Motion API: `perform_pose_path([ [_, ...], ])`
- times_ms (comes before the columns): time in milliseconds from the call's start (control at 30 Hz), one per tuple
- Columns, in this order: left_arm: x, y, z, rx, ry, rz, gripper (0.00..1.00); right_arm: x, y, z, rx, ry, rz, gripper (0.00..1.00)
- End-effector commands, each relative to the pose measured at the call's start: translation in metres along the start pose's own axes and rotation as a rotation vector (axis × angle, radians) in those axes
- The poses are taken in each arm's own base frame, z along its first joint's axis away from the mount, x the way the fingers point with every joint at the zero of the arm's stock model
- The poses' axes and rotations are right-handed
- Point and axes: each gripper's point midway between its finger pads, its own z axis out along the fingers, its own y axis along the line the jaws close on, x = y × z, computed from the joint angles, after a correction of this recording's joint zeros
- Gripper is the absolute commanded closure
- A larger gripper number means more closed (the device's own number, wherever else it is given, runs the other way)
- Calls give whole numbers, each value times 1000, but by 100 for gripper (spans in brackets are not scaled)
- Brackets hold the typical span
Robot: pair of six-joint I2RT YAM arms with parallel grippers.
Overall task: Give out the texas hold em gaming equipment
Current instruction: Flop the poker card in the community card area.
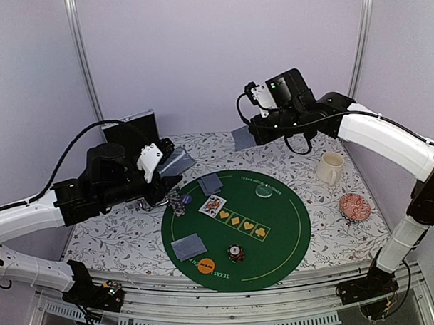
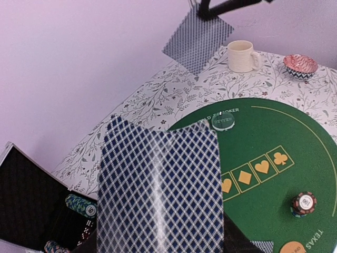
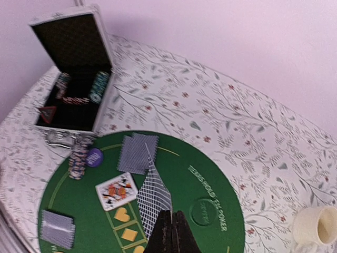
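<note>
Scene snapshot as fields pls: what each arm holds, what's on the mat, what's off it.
left jaws: holding deck of cards by its sides, blue patterned back showing, held in the air
right jaws: shut on right card, also held in the air
mat: round, green
on mat: face-up card; far face-down cards; near face-down cards; left chip stack; near chip stack; orange disc; clear disc
off mat: mug; red bowl; open case with chips inside
</note>
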Motion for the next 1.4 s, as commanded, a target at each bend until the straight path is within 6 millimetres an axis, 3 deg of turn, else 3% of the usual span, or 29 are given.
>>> perform_pose_path([
  [0, -7, 19, -3, -98, -28, -17, 50, 102, -41, 57, 366, 322, -151, 99],
  [100, -8, 22, -4, -112, -32, -19, 50, 145, -29, 93, 432, 462, -276, 99],
  [233, -8, 23, -5, -114, -34, -19, 50, 187, -12, 130, 480, 590, -430, 99],
  [367, -9, 24, -5, -116, -36, -20, 50, 209, 28, 148, 375, 623, -512, 98],
  [533, -9, 23, -5, -113, -38, -20, 50, 231, 80, 153, 129, 656, -496, 98],
  [600, -9, 23, -5, -110, -39, -21, 50, 236, 92, 153, 56, 667, -464, 98],
  [767, -9, 23, -5, -110, -39, -20, 50, 232, 98, 152, 29, 667, -453, 98],
  [800, -9, 23, -5, -109, -38, -20, 50, 245, 98, 158, 24, 699, -460, 98],
  [900, -10, 23, -5, -110, -40, -21, 50, 248, 102, 161, 10, 711, -457, 98],
  [1367, -10, 22, -6, -104, -42, -19, 50, 244, 108, 168, -19, 710, -475, 98],
])
